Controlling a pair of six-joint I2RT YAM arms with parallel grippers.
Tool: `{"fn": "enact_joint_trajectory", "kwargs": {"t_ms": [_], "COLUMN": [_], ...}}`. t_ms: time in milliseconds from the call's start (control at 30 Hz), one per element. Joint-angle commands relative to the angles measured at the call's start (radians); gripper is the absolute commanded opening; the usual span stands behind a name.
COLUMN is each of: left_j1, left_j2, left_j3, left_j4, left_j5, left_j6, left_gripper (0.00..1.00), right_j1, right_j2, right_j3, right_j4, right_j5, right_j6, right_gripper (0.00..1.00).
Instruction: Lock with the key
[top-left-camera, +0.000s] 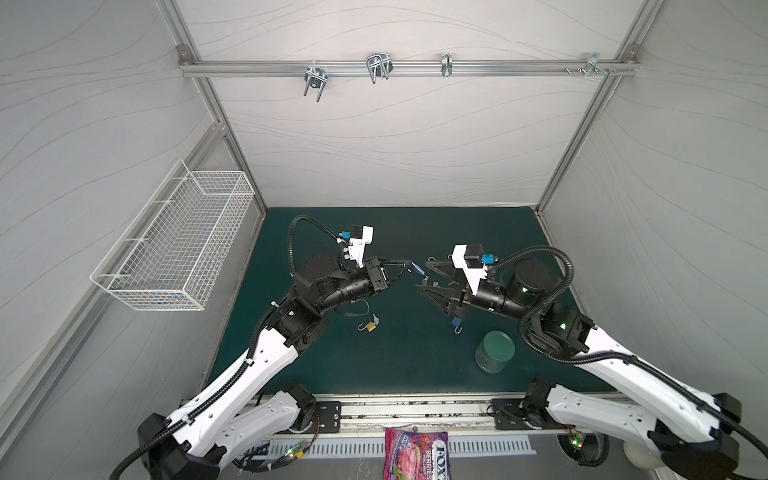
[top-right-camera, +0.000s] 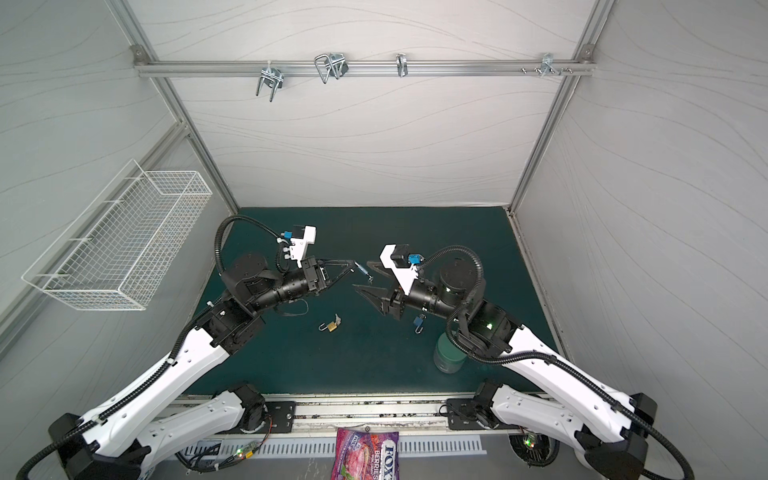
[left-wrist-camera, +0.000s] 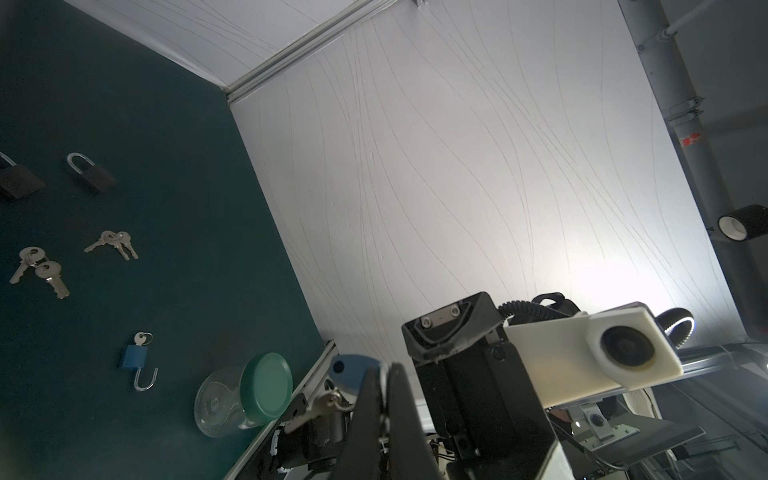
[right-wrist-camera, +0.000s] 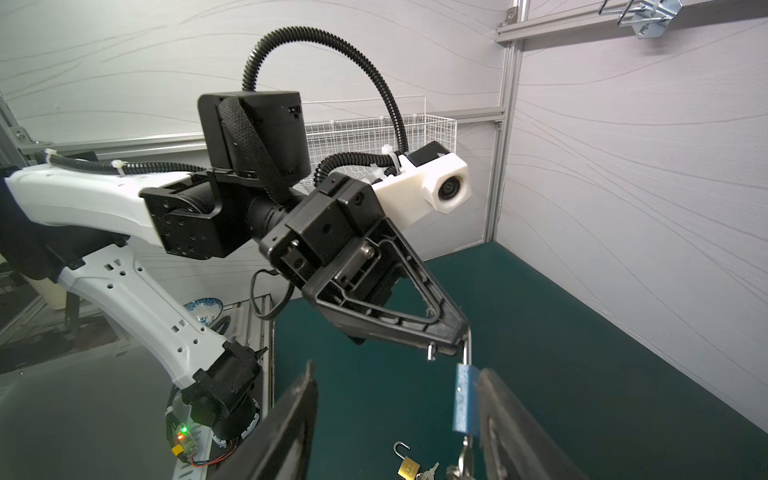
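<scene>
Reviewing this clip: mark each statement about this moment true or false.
1. The left gripper is shut on the shackle of the hanging blue padlock. True.
2. The right gripper has its fingers clamped on that padlock. False: they stand open, one on each side of it.
3. A brass padlock lies on the mat with its shackle open. True.
4. The jar has a red lid. False: the lid is green.
5. The wire basket hangs on a side wall, off the mat. True.
</scene>
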Motion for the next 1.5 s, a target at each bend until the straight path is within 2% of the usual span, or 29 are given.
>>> {"fn": "enact_joint_trajectory", "kwargs": {"t_ms": [0,167,333,767,967,1167,1233,1467], "left_j1": [0.0,0.0,0.001,0.001,0.002,0.002,0.001,0.0], "left_j2": [-0.018,-0.035,-0.039,-0.035,-0.04,-0.034,-0.025,0.009], "left_j3": [0.054,0.054,0.048,0.077,0.086,0.12,0.146,0.235], "left_j4": [0.062,0.048,0.05,0.036,0.006,-0.03,-0.042,-0.077], "left_j5": [0.014,0.004,0.005,0.002,-0.003,-0.005,0.006,0.049], "left_j6": [-0.024,-0.022,-0.028,-0.023,-0.004,0.051,0.094,0.217], "left_gripper": [0.0,0.0,0.0,0.0,0.0,0.0,0.0,0.0], "right_j1": [0.005,0.006,0.005,0.005,0.005,0.001,-0.011,-0.106], "right_j2": [0.025,0.055,0.08,0.09,0.068,0.054,0.051,0.042], "right_j3": [0.037,0.06,0.079,0.104,0.108,0.131,0.146,0.172], "right_j4": [0.011,-0.045,-0.093,-0.112,-0.123,-0.133,-0.147,-0.107], "right_j5": [0.026,0.07,0.11,0.083,0.062,-0.018,-0.061,-0.262], "right_j6": [-0.021,-0.008,0.003,0.006,0.042,0.123,0.154,0.331], "right_gripper": [0.62,0.59,0.51,0.23,0.17,0.06,0.0,0.0]}}
